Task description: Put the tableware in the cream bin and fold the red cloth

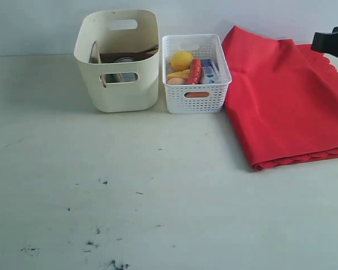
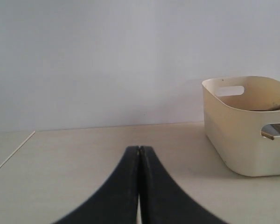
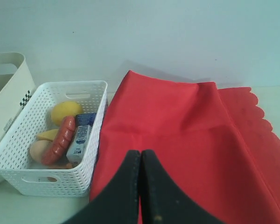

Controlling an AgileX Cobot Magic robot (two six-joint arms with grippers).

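The cream bin (image 1: pixel 117 62) stands at the back of the table with tableware inside; a brown wooden plate (image 1: pixel 136 55) and a steel cup (image 1: pixel 124 60) show over its rim. The bin (image 2: pixel 245 123) also appears in the left wrist view. The red cloth (image 1: pixel 281 95) lies folded on the right, its scalloped edge along the front. My left gripper (image 2: pixel 139 148) is shut and empty, high over bare table, away from the bin. My right gripper (image 3: pixel 141 152) is shut and empty above the red cloth (image 3: pixel 186 140). A dark part of the right arm (image 1: pixel 332 40) shows at the exterior view's right edge.
A white lattice basket (image 1: pixel 195 73) with a lemon (image 1: pixel 181 59), a sausage (image 1: pixel 195 71) and a milk carton (image 1: pixel 209 71) stands between the bin and the cloth. The same basket (image 3: pixel 46 140) shows beside the cloth in the right wrist view. Dark scuff marks (image 1: pixel 96 230) speckle the table's front.
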